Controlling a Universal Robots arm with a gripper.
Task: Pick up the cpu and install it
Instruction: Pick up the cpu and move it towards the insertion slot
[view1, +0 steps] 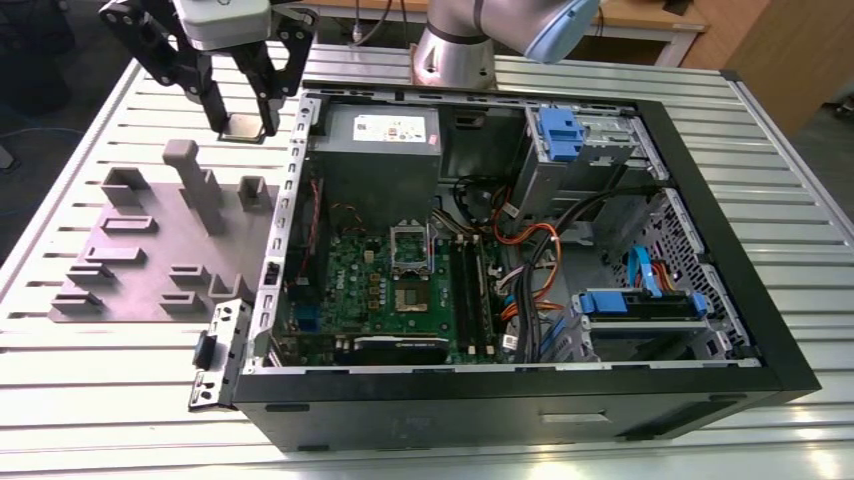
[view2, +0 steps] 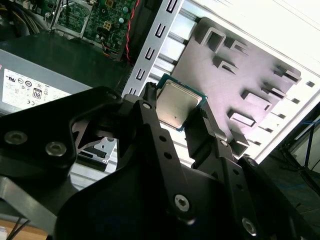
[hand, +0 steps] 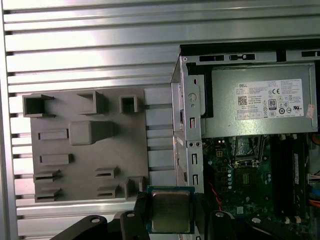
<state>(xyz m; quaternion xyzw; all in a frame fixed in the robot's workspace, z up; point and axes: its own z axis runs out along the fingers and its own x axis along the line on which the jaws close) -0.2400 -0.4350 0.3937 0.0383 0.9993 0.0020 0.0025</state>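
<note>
While the hand (view1: 244, 120) hangs at about eleven o'clock in the exterior view, its two black fingers (view1: 214, 95) are clenched on the cpu (view1: 244, 129), pinching it by opposite edges. In both wrist views the chip's silvery metal top (hand: 170, 212) faces the camera, with a thin green border showing round it, and it sits squarely between the fingertips.

The cpu is held clear of the grey plastic tray (view1: 140, 255) – a flat plate with raised blocks that lies on the slatted metal worktop (view1: 80, 400) at nine o'clock from the open computer case (view1: 747, 330). In the first wrist view the chip lies over the strip between the tray's near edge and the case's perforated steel side wall (hand: 192, 130).

Inside the case the grey power supply (view1: 380, 135) lies at twelve o'clock from the green motherboard (view1: 360, 285), just beside the held chip but on the other side of the wall. The silver socket frame (view1: 411, 262) sits on the motherboard near its middle – at roughly five o'clock from the hand and well apart from it. Blue drive brackets (view1: 641, 305) and bundled orange and blue cables (view1: 527, 300) lie toward three o'clock in the case. The arm's pale base (view1: 461, 50) stands on the worktop at twelve o'clock, behind the case.
</note>
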